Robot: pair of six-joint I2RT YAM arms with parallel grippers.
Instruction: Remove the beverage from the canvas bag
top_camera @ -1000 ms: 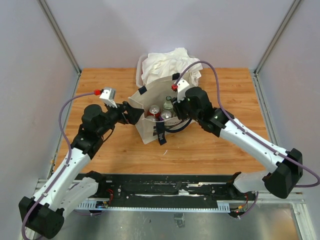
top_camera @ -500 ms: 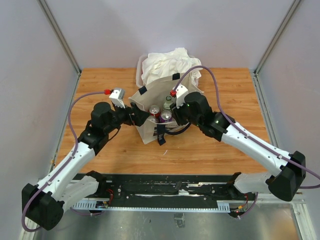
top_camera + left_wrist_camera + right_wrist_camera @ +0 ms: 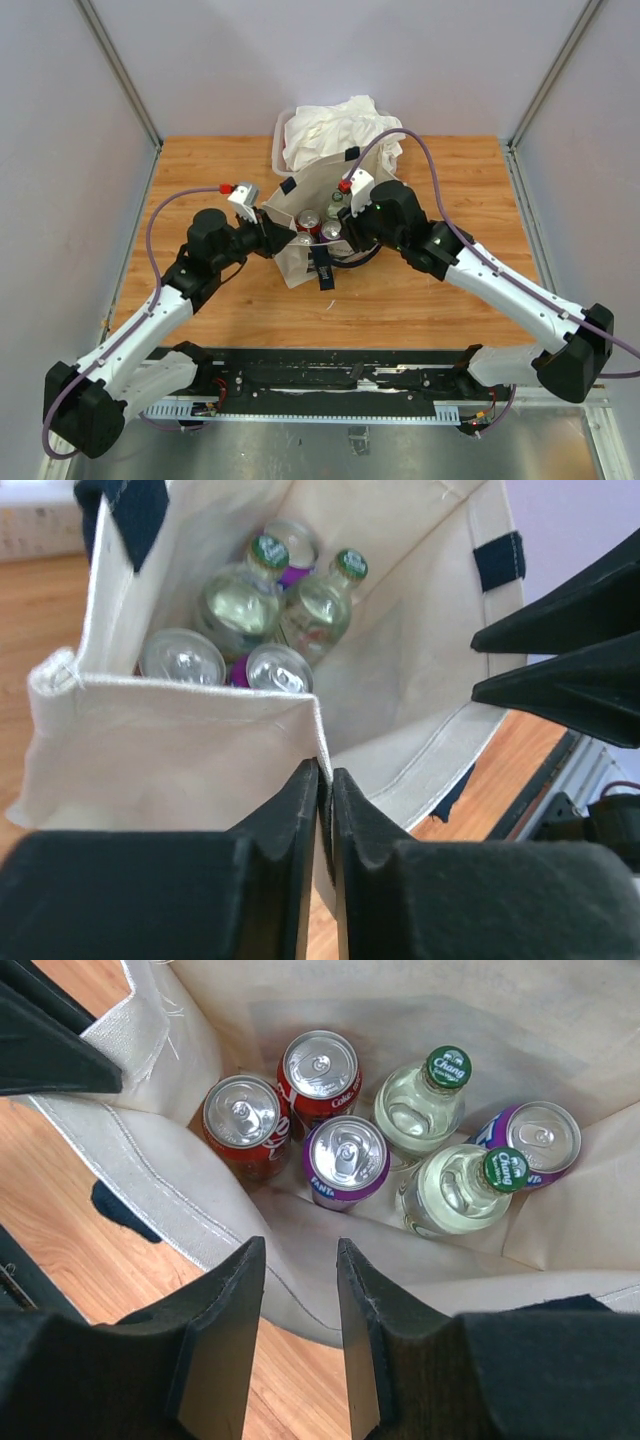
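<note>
1. Two arms are working the bag (image 3: pixel 296 262) mouth; I'm reading this as the opening step. No drink is coming out yet.
2. Bag is standing mid-tabletop (image 3: pixel 200 170), just in front of the cloth heap (image 3: pixel 335 125). Drinks are sitting upright on its floor, packed touching: two red cans (image 3: pixel 243 1110), a Fanta can (image 3: pixel 345 1155), a second purple can (image 3: pixel 540 1135), two green-capped bottles (image 3: pixel 420 1110).
3. Grip one: left pincer (image 3: pixel 322 780) is pinching the rim at a corner fold, fingers pressing together with only canvas between them.
4. Grip two: right pincer (image 3: pixel 300 1250) is sitting at the opposite rim, fingers narrowly apart, canvas lying in the gap. Cannot tell whether it's clamping cloth or just hovering. It isn't touching any drink.
5. Next move, my guess: left is holding the mouth wide while right is staying at the rim and closing its fingers there. Fanta can is sitting most central under it; bottle necks are offering a slimmer target.
6. Risk: tight packing is leaving little finger room, and the soft wall may be folding inward if the left side slips.
</note>
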